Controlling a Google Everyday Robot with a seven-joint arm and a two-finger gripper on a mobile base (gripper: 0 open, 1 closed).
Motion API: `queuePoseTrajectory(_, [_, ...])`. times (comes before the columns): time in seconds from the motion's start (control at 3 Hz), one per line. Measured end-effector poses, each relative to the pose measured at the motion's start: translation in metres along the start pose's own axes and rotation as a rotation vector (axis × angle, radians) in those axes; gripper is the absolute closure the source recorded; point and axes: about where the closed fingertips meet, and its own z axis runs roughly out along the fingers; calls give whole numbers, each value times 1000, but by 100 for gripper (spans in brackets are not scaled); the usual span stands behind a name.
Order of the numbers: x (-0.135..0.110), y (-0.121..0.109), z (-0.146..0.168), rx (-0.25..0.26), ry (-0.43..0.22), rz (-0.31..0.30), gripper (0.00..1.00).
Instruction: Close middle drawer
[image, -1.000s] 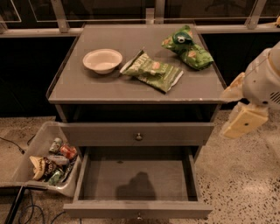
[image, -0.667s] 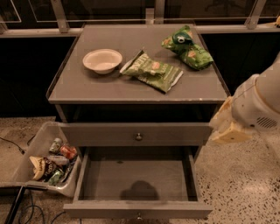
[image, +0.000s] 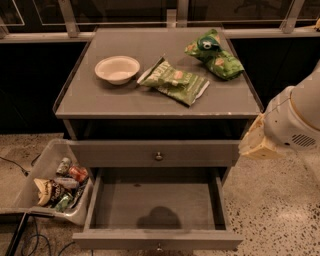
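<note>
Cabinet: a grey, flat-topped drawer cabinet (image: 100, 102) stood against a dark wall with metal rails.
Middle drawer: the wide grey middle drawer with a plain front (image: 130, 202) was pulled far out at the bottom of the view. Its inside held nothing but a shadow, and its front edge was in full view.
Upper drawer: the grey drawer front with a small round metal knob (image: 158, 156) sat just above it, nearly flush with the cabinet.
Gripper: the cream-coloured gripper (image: 252, 145) on the white arm (image: 295, 120) was at the cabinet's front right corner. It was level with the upper drawer front and clear of the middle drawer.
Gripper state: closed.
Cabinet top: a shallow white bowl (image: 117, 69) lay at the left. A green-and-white snack bag (image: 175, 82) lay flat in the middle, and a bright green crumpled bag (image: 215, 54) lay at the back right.
Floor: a clear plastic bin of cans and packets (image: 47, 185) stood on speckled stone flooring (image: 280, 210), just left of the middle drawer.
</note>
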Motion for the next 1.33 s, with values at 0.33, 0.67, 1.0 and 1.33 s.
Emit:
queuePoseTrajectory(0.33, [0, 2, 2, -7, -4, 3, 100])
queuePoseTrajectory(0.67, [4, 14, 31, -46, -57, 27, 100])
queuePoseTrajectory(1.0, [12, 31, 76, -69, -121, 64, 100])
queuePoseTrajectory(1.33, [21, 45, 129, -52, -176, 97, 100])
